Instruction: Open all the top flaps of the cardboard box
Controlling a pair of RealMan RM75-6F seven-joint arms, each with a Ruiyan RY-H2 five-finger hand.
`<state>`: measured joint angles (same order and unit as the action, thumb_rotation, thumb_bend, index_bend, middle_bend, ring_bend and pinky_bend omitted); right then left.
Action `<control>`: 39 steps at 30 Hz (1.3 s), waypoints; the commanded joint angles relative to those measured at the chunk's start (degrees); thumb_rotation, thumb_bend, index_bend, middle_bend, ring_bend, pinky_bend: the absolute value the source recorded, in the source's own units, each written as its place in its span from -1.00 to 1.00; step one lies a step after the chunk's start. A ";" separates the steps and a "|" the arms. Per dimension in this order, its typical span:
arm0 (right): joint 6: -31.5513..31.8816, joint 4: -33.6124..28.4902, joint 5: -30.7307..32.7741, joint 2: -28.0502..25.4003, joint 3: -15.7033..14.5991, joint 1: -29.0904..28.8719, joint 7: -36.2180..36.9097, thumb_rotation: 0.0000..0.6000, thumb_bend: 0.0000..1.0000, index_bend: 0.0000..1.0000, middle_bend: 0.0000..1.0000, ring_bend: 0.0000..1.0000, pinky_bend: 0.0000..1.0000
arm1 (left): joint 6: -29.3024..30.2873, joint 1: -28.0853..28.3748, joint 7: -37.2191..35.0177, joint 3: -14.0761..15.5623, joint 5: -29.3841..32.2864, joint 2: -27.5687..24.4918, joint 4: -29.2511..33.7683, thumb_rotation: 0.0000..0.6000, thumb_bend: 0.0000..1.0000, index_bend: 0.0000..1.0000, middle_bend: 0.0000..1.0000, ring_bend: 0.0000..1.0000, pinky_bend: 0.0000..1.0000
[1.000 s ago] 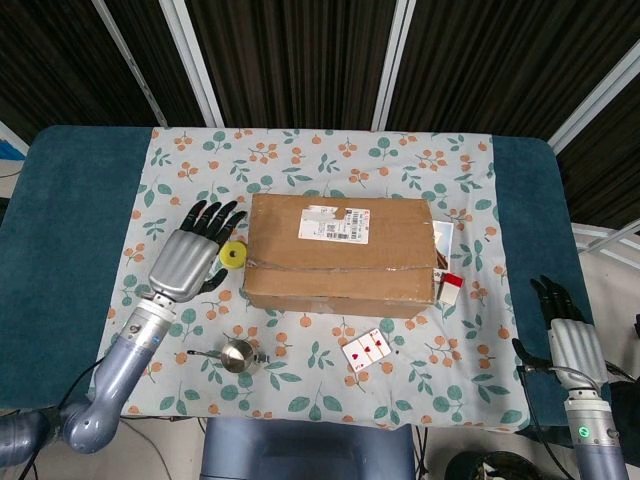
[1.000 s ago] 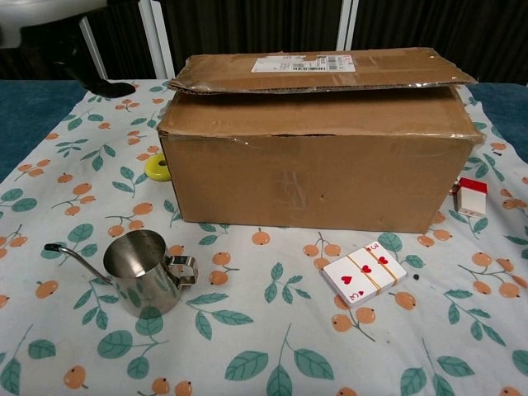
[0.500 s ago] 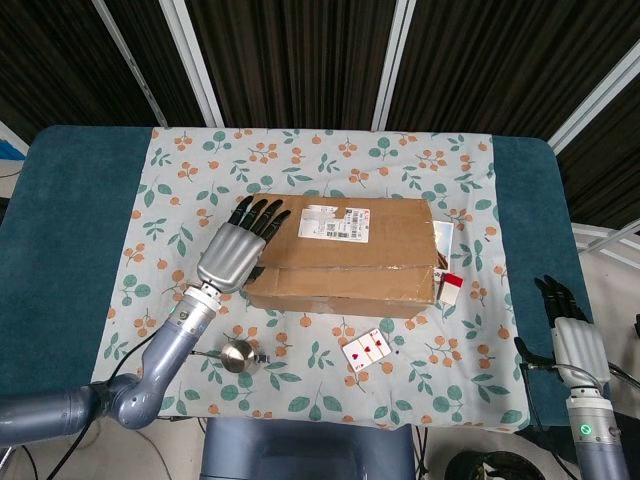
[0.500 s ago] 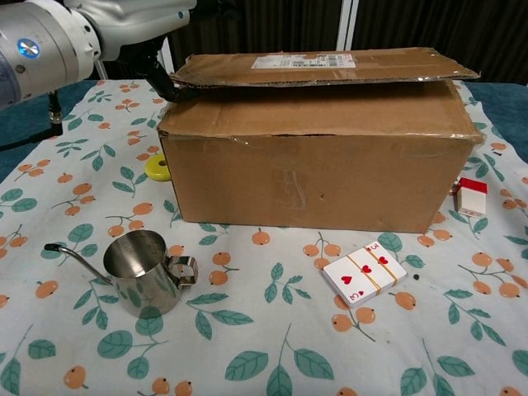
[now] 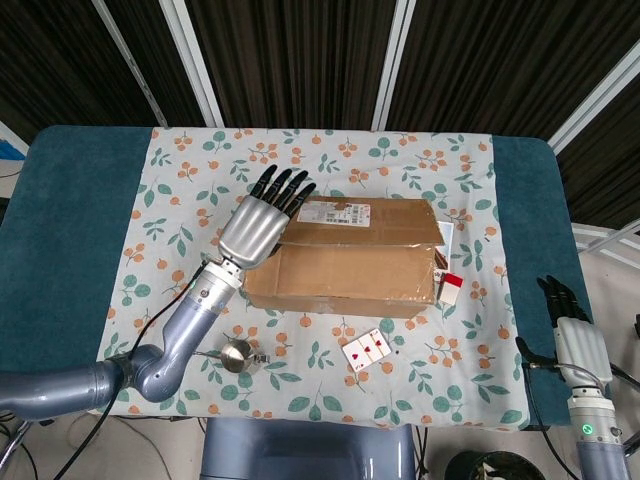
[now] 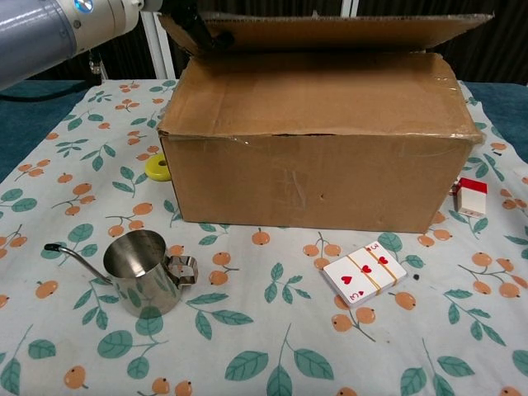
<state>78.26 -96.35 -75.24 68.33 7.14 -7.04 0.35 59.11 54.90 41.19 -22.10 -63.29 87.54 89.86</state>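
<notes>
The cardboard box (image 5: 345, 265) (image 6: 313, 173) stands in the middle of the floral cloth. Its far flap (image 5: 350, 215) (image 6: 330, 25), with the white label, is tilted up off the box top. My left hand (image 5: 260, 222) is at that flap's left corner with fingers stretched out. In the chest view its dark fingers (image 6: 195, 26) lie under the flap's left edge and touch it. The near flap (image 5: 350, 268) lies flat and closed. My right hand (image 5: 573, 335) hangs off the table's right side, fingers straight, holding nothing.
A steel pitcher (image 6: 144, 272) (image 5: 238, 355) stands front left of the box. A banded deck of playing cards (image 6: 363, 274) (image 5: 365, 347) lies in front. A yellow disc (image 6: 157, 169) sits at the box's left, a small red and white box (image 6: 471, 196) at its right.
My left hand moved right from the yellow disc to the box's left corner and rose. The far flap has lifted from nearly flat to tilted up. The right hand stays put.
</notes>
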 commanded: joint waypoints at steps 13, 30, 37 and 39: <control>-1.21 -0.73 2.07 -0.43 0.52 -0.04 1.23 1.00 -0.29 -1.00 -1.00 -1.00 -0.57 | -4.33 12.49 -0.30 -4.91 -0.52 3.93 -22.01 1.00 -0.24 -1.00 -1.00 -1.00 -1.00; -1.83 -1.40 4.31 -0.51 1.15 -0.08 0.97 1.00 -0.29 -1.00 -1.00 -1.00 -0.57 | -8.21 17.71 -2.72 -3.72 2.95 10.35 -39.85 1.00 -0.24 -1.00 -1.00 -1.00 -1.00; -2.10 -1.65 4.28 -0.51 0.95 -0.17 0.66 1.00 -0.29 -1.00 -1.00 -1.00 -0.57 | -10.76 15.87 -5.07 -3.78 5.93 7.02 -33.27 1.00 -0.11 -1.00 -1.00 -1.00 -0.93; -2.14 -1.73 4.32 -0.53 0.94 -0.16 0.67 1.00 -0.29 -1.00 -1.00 -1.00 -0.57 | -13.20 15.22 -5.94 -3.58 7.23 4.72 -29.45 1.00 -0.02 -1.00 -1.00 -1.00 -0.86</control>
<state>76.12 -98.07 -70.93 67.80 8.08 -7.20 1.01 48.61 71.15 36.54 -25.88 -57.77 94.90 56.41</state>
